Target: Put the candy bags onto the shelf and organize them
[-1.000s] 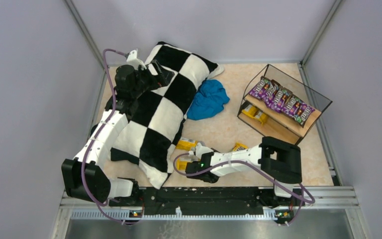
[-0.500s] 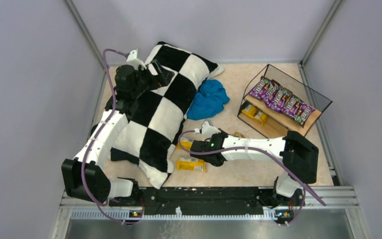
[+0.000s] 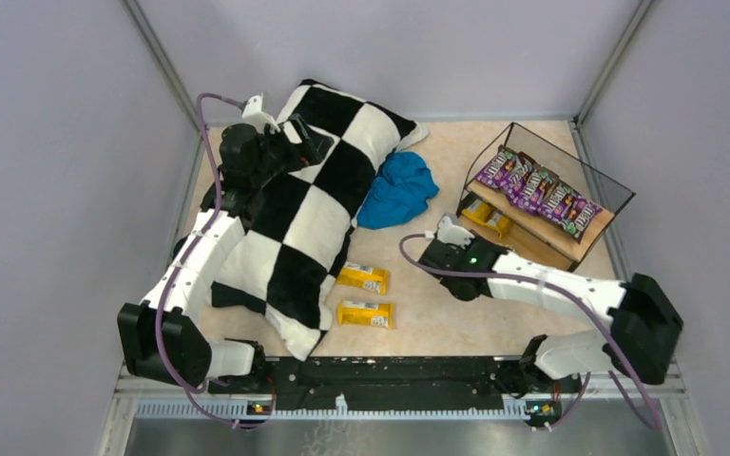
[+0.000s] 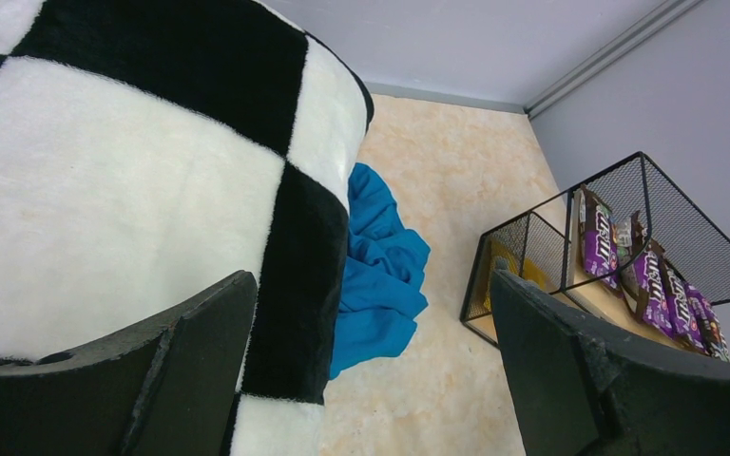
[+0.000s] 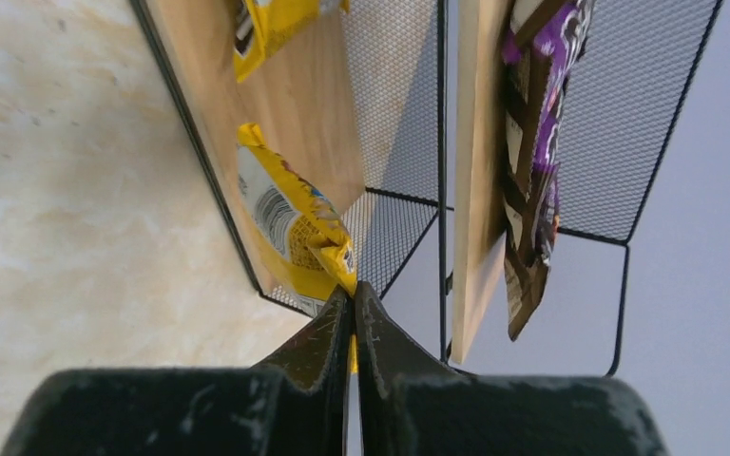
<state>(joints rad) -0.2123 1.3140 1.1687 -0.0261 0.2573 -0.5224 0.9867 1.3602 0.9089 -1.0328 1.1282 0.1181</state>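
The right hand (image 5: 353,315) pinches a yellow bag (image 5: 285,223) at the lower board of the shelf (image 5: 299,104); the left hand (image 4: 371,285) hangs spread over the pillow (image 4: 105,190).

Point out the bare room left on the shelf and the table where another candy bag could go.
Lower board: bare wood beyond the yellow bags at its cloth-side end. Table: open between the blue cloth and the shelf. Crowded: the top board, filled by purple bags, and the shelf's near corner, where the right hand grips a yellow bag.
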